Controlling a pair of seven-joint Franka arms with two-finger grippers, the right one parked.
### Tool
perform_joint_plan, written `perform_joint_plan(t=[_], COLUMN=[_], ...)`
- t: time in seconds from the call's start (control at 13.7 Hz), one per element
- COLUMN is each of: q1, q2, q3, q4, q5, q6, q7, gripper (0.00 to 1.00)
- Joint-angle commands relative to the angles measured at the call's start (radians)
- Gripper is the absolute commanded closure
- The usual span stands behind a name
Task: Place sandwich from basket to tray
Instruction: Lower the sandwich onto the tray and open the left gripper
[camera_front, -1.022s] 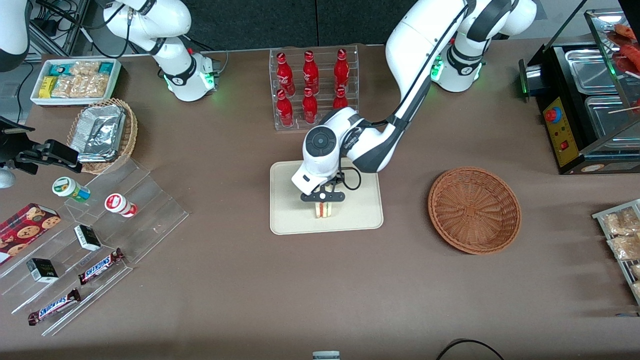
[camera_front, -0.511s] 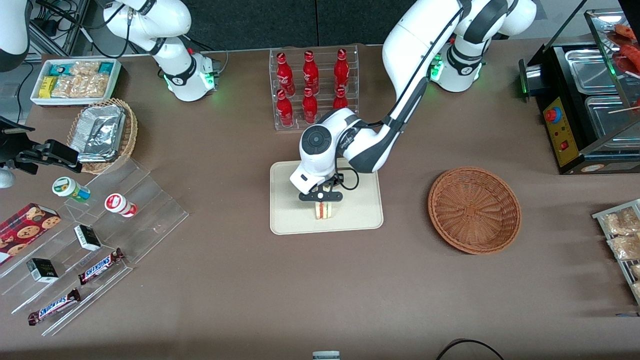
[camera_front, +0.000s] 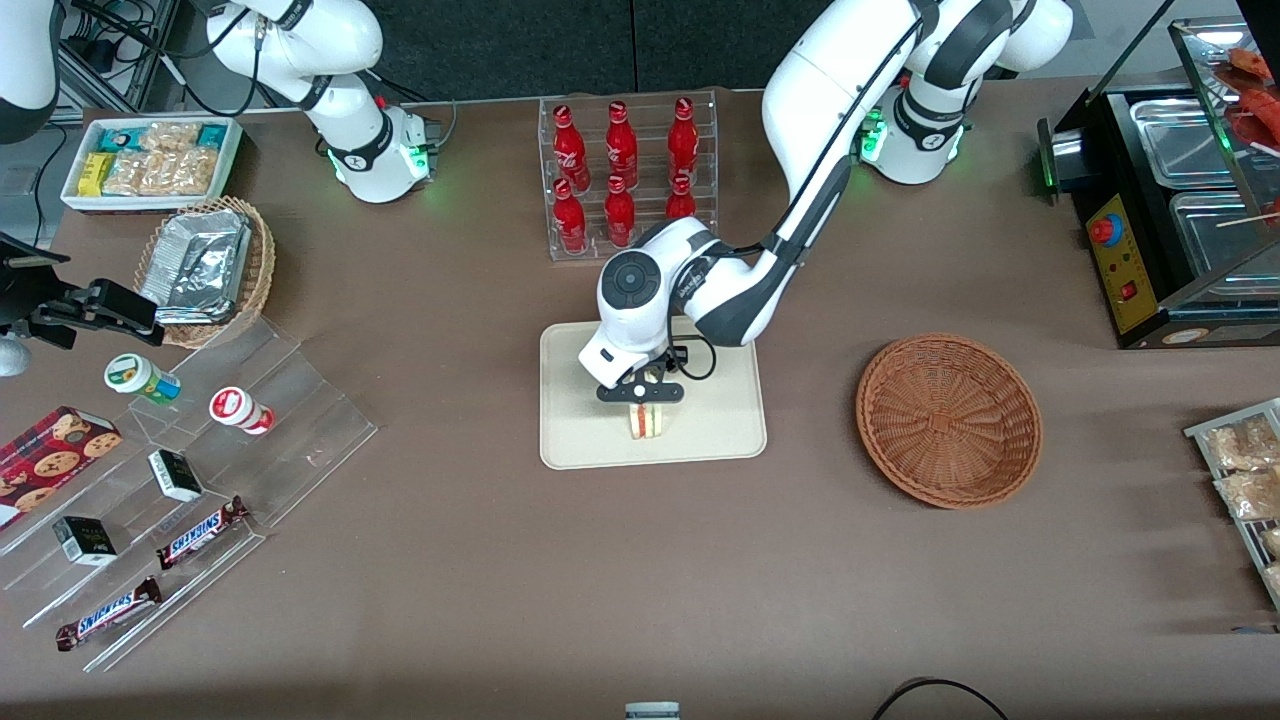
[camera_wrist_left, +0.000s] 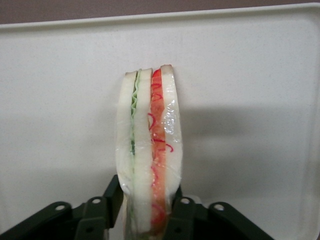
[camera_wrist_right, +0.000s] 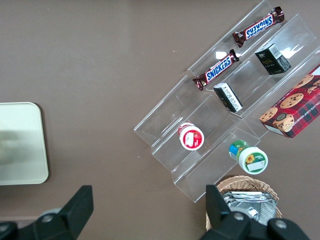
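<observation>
The sandwich, a clear-wrapped wedge with red and green layers, stands on edge on the cream tray, near the tray's middle. My left gripper is just above it and shut on it. In the left wrist view the sandwich sits between the two dark fingers, pinched narrower where they press it, with the tray under it. The reddish-brown woven basket lies empty toward the working arm's end of the table.
A clear rack of red bottles stands just beside the tray, farther from the front camera. A tan basket of foil trays, a white snack bin and clear stepped shelves lie toward the parked arm's end. A black food warmer stands past the basket.
The left arm's wrist has moved slightly down. The sandwich stays in the same spot on the tray, still between the fingers.
</observation>
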Motion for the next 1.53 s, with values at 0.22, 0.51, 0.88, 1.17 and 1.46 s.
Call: perform_joint_plan(t=[0.22,0.51,0.88,1.17,1.46], q1=[-0.017,-0.012,0.0,0.03,0.136], q2=[-0.002,-0.016,-0.065,-0.124,-0.215], q3=[0.014,0.015,0.019,0.038,0.037], q4=[0.003,0.012,0.012,0.013,0.0], q5=[0.014,0.014,0.016,0.013,-0.004], q6=[0.011,0.0,-0.049,-0.109,-0.221], q7=[-0.022,-0.011,-0.006,0.053,0.182], gripper=[0.0,0.0,0.0,0.0,0.0])
